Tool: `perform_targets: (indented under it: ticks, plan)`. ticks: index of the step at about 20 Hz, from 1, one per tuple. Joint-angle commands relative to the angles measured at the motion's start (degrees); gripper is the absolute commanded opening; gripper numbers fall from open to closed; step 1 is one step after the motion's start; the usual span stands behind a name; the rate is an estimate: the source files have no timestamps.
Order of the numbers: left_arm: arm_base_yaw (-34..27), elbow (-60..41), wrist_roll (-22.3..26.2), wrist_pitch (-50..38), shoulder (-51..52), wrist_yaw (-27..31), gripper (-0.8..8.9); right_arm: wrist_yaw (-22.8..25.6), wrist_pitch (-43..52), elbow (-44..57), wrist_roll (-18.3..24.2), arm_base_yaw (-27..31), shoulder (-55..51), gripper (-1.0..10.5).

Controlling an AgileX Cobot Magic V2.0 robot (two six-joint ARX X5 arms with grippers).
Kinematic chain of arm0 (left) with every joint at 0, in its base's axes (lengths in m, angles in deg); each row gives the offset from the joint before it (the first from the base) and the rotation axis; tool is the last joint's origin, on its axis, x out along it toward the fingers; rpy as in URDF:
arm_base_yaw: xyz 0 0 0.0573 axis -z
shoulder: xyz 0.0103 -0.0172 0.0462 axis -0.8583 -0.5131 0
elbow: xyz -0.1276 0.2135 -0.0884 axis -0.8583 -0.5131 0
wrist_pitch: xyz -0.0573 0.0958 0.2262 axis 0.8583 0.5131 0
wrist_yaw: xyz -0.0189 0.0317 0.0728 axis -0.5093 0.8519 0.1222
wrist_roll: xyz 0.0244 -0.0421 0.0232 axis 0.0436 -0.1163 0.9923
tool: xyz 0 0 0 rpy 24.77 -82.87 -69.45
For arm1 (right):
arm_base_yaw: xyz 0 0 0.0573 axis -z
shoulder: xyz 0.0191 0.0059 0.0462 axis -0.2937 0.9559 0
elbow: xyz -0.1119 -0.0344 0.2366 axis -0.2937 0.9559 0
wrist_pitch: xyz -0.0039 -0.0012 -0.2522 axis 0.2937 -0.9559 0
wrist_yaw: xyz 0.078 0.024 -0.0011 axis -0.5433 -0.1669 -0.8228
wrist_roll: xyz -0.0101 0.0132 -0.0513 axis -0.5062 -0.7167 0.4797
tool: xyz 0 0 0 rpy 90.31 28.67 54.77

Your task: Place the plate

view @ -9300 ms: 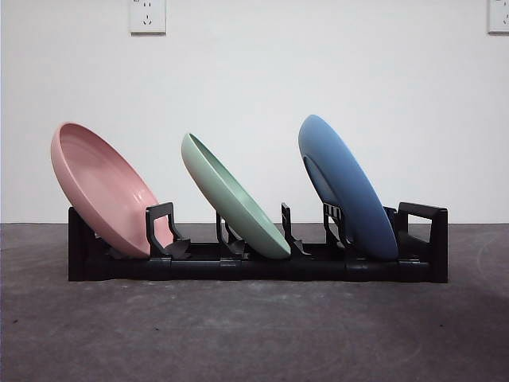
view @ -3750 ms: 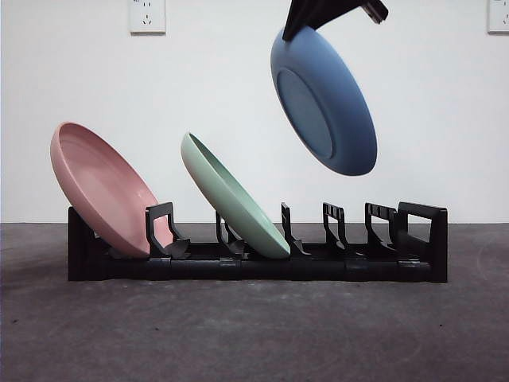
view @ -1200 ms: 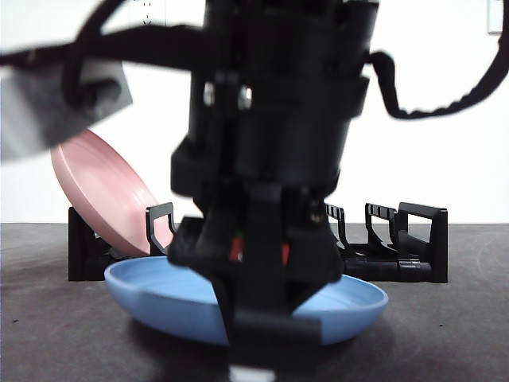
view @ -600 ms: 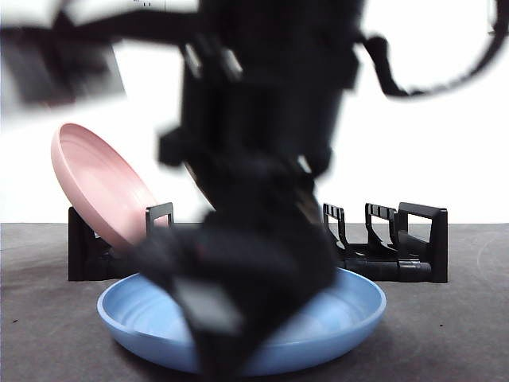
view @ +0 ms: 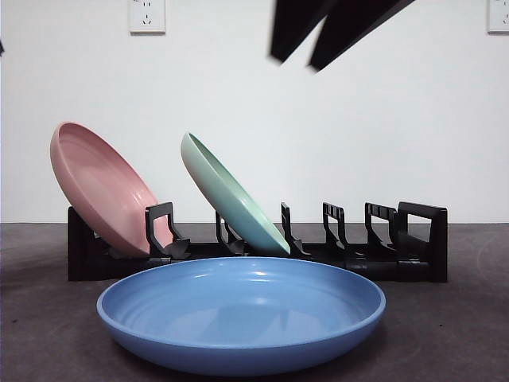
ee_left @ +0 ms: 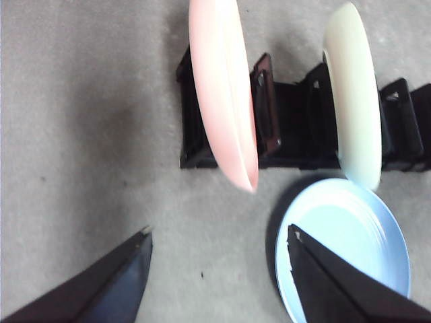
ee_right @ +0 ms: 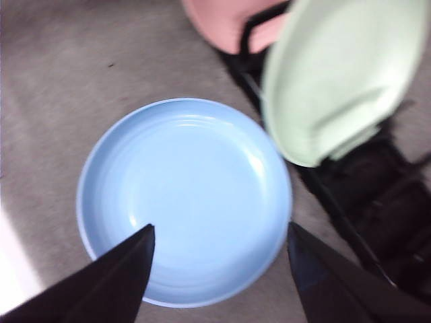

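Note:
The blue plate (view: 238, 314) lies flat, right way up, on the dark table in front of the black rack (view: 417, 239). My right gripper (view: 296, 62) is high above the plate with its jaws open and empty; the right wrist view (ee_right: 220, 229) shows the blue plate (ee_right: 185, 202) straight below it. My left gripper (ee_left: 219, 231) is open and empty, high over the table off the pink plate's end of the rack. The blue plate (ee_left: 350, 235) shows in that view too.
A pink plate (view: 99, 187) and a green plate (view: 231, 199) lean in the rack's left and middle slots. The slots at the rack's right end (view: 382, 223) hold nothing. A white wall stands behind.
The blue plate came out of the rack's right slot in the gripper and was laid flat on the table. The right gripper has let go and risen clear.

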State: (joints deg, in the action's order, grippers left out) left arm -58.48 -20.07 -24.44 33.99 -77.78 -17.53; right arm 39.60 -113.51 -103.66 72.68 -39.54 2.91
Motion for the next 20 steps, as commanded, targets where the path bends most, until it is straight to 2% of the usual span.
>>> perform_targets:
  ticks: [1, 8, 14, 20]
  plan:
    - [1.0, 4.7, -0.2, -0.9, -5.1, 3.1, 3.12, -0.3, -0.5, -0.8, -1.3, 1.6, -1.8, 3.1]
    - [6.8, 17.8, -0.2, -1.9, -21.5, 11.8, 3.11, -0.2, -1.1, -0.8, -1.8, 4.3, -4.8, 3.1]
    - [10.8, 20.9, -0.2, -6.7, -29.1, 18.4, 3.11, -0.2, -1.4, -0.8, -2.2, 4.3, -4.8, 3.1]
    - [11.1, 20.9, -0.2, -7.0, -32.6, 19.3, 3.05, -0.2, -1.7, -0.8, -2.6, 4.3, -4.8, 3.1]
